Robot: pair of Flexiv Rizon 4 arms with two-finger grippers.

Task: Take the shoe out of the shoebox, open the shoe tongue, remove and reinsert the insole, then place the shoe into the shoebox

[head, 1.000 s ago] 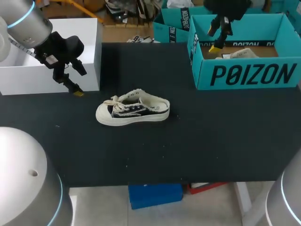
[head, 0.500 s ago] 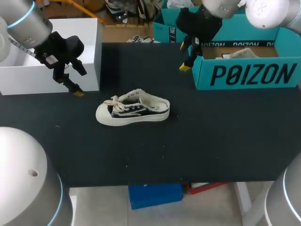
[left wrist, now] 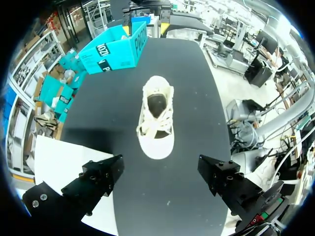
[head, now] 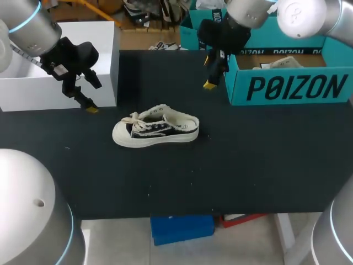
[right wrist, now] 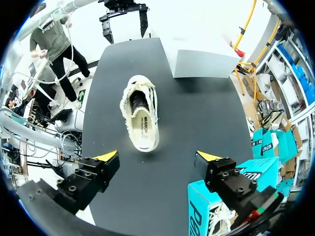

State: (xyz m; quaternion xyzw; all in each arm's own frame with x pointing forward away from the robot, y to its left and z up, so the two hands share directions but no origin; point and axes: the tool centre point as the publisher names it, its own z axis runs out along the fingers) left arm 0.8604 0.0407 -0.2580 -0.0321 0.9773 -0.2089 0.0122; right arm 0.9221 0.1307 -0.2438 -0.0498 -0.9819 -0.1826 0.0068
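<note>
The left arm (head: 30,25) comes in from the left. The left gripper (left wrist: 160,169) is angled downward, its fingers spread wide and holding nothing. The right arm (head: 248,11) reaches in toward the middle. The right gripper (right wrist: 157,157) points tips-down, fingers also wide apart and empty.

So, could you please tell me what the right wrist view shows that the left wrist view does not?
Only the right wrist view: the shoe heel-first, its insole lying in the opening, and the left fingers open beyond the toe. Only the left wrist view: the toe and tied laces nearest, and two printed sides of the shoebox at the far end of the table. Both: the shoe upright on the black table, the white box, part of the shoebox, and the view's own fingers open around nothing, the right fingers included.
</note>
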